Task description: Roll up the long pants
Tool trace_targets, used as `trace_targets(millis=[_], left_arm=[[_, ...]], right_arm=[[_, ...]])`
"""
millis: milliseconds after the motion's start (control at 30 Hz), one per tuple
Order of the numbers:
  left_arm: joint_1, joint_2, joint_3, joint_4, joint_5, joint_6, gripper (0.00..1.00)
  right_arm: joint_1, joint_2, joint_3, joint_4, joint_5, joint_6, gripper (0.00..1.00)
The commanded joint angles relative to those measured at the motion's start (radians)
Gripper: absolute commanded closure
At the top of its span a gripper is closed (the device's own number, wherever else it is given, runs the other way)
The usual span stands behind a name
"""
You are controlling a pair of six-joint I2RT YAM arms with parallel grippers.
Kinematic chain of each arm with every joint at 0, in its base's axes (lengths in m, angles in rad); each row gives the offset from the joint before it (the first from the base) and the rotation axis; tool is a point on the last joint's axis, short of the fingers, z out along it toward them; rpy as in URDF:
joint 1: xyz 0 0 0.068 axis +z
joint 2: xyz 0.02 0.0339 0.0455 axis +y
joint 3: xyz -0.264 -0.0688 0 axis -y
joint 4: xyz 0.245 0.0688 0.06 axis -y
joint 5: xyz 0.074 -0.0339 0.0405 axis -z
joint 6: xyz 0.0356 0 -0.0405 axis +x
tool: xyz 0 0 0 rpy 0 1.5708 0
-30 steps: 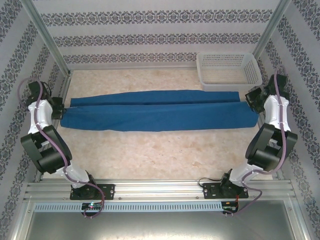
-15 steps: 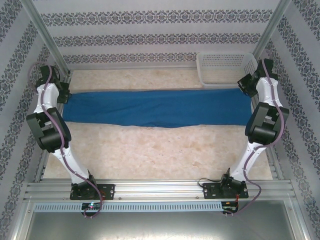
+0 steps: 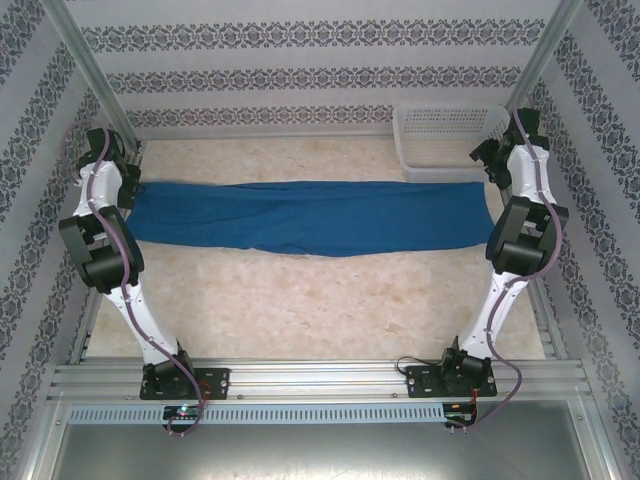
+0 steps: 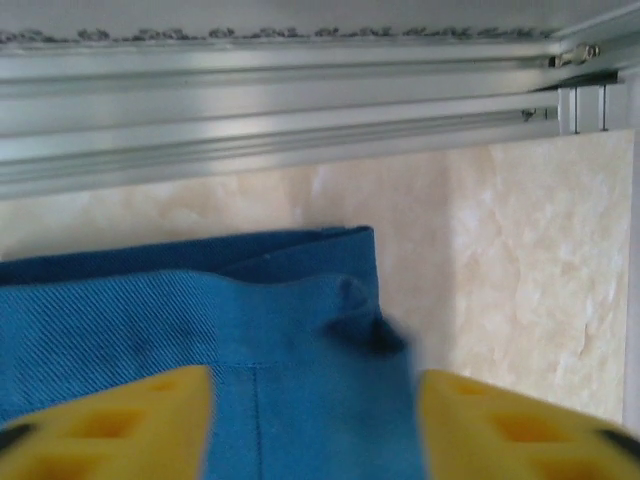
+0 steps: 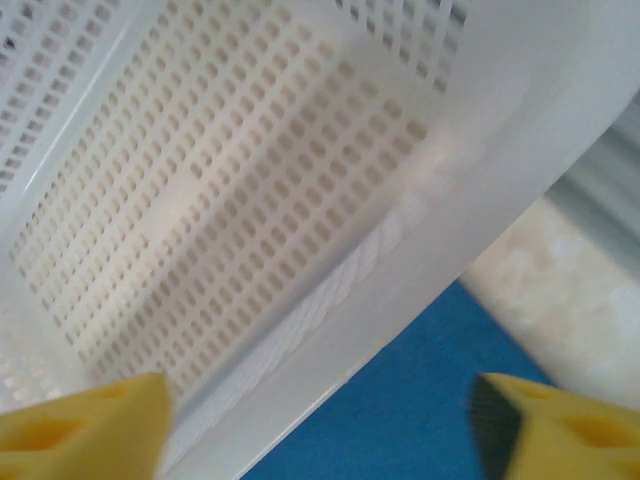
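While the pants [image 3: 310, 215] are lying as a long, flat blue band across the far half of the table [image 3: 320, 300], reaching from one arm to the other, both grippers are hovering at its ends with nothing clamped. The left gripper [image 4: 315, 440] is hanging over the left end, its yellow fingers [image 4: 110, 425] standing apart with the hemmed edge of the cloth lying loose between them, just short of the metal rail [image 4: 280, 120]. The right gripper [image 5: 320, 435] is also standing wide apart over the right end, where the blue cloth is running just beside, perhaps touching, the wall of the white basket [image 5: 300, 200]. Judging by how things lie, the narrowing step seems to be finishing: the cloth is looking doubled lengthwise and no turn is showing at either end, so the rolling itself is not yet begun. The next move is probably calling for a gripper to drop onto one end, pinch all the layers together and turn that end over toward the other. Soft cloth is likely to be slipping or skewing, so the first turn is needing to be tight and square.
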Motion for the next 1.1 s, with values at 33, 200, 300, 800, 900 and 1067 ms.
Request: trace_targets(millis=[33,200,300,800,900,1067], left_arm=[[0.001,-0.074,-0.004,-0.036,-0.032,0.058,0.00],[-0.033,-0.215,-0.167,-0.036,-0.061,0.084,1.00],[-0.093,-0.265,-0.317,0.068,-0.055,0.103,1.00],[-0.174,0.030,-0.269,0.016,-0.068,0.043,1.00],[-0.172,0.024,-0.289,-0.016,-0.078,0.044,1.00],[-0.167,-0.036,-0.338,-0.111,-0.138,0.020,1.00]], right_arm=[[0.028,-0.127,-0.051,0.018,0.078,-0.116,0.33],[0.097,-0.279,-0.269,0.090,0.036,-0.176,1.00],[0.139,-0.301,-0.362,0.082,0.045,-0.226,1.00],[0.197,-0.145,-0.440,0.040,-0.016,-0.269,1.00],[0.204,-0.129,-0.447,0.018,-0.037,-0.269,1.00],[0.214,-0.136,-0.500,-0.008,-0.074,-0.266,1.00]])
